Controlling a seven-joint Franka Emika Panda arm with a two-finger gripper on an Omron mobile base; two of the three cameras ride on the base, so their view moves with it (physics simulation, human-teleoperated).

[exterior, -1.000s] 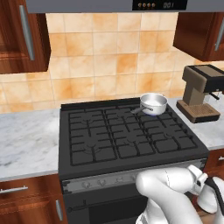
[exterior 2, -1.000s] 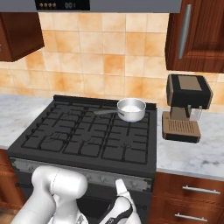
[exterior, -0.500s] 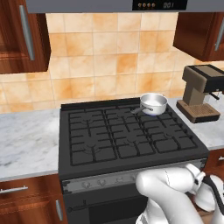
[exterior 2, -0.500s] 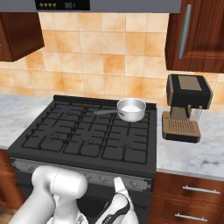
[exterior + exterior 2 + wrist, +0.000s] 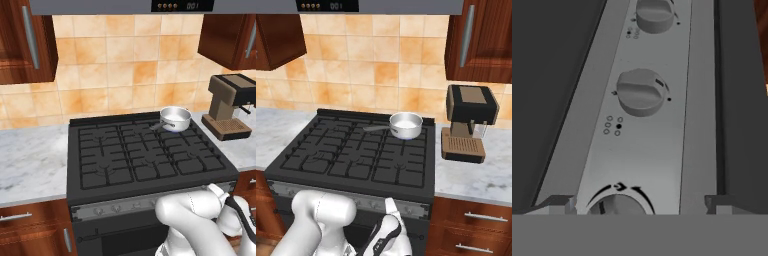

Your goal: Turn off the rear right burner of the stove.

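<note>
End effector (image 5: 639,202): my fingers stand wide apart, holding nothing, straddling a knob (image 5: 616,206) on the grey strip.
Stove (image 5: 145,155): black six-burner range between marble tables.
Rear right burner (image 5: 176,131): under a small steel saucepan (image 5: 174,118), faint blue beneath.
Hidden: nearest knob cut off low; my tips barely show.

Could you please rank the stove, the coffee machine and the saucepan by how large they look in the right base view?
1. Stove
2. Coffee machine
3. Saucepan
</note>
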